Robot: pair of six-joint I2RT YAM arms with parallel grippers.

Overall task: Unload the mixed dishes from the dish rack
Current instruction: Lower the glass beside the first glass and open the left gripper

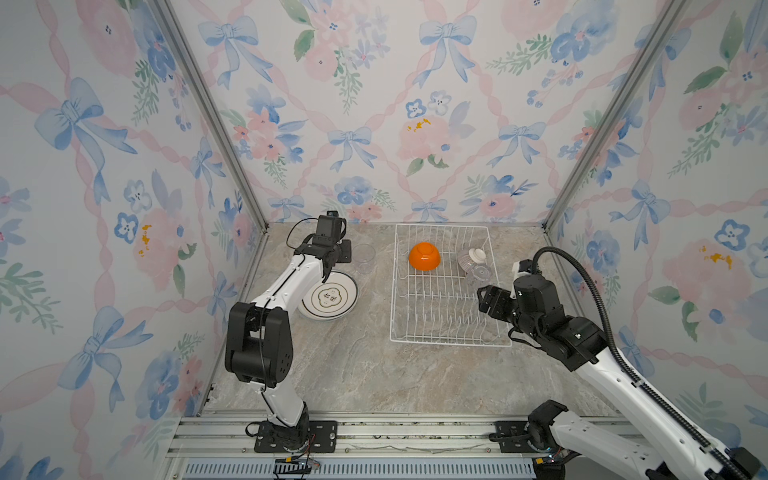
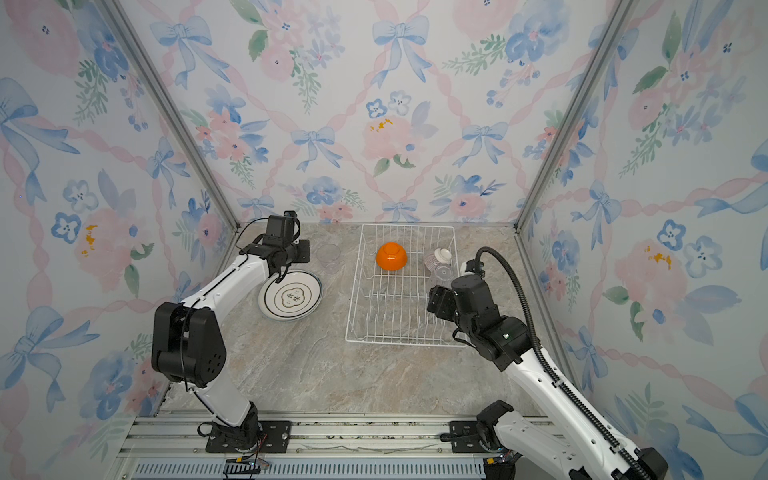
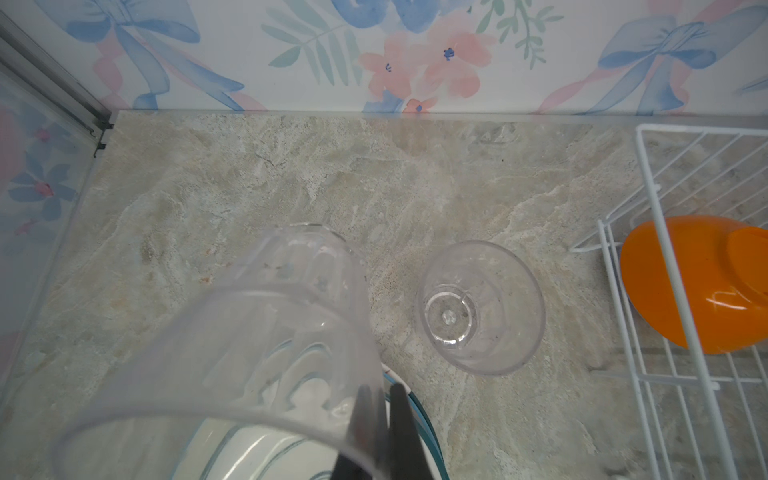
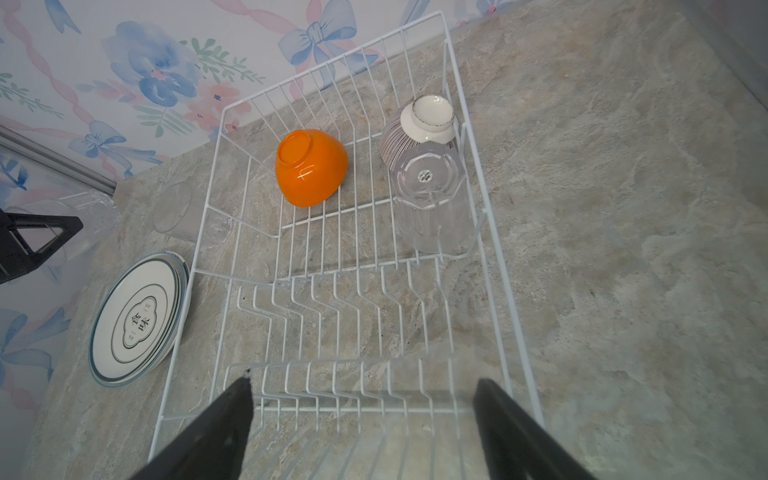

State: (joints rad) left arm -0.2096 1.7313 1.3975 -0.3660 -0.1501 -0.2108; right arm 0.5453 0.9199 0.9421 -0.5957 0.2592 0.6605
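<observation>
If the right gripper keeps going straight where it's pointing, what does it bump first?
Probably the empty prongs of the dish rack, just ahead of the open right gripper; the clear tumbler stands farther back. Depth is unclear.

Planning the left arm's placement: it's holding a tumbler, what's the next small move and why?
Probably lower the left gripper so the held tumbler lands on bare table beside the standing tumbler. The jaws pinch its wall, it hangs tilted, and the plates lie just under its mouth.

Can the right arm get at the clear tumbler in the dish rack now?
Probably yes. The right pincer is open near the dish rack, and only low prongs lie between it and the tumbler.
</observation>
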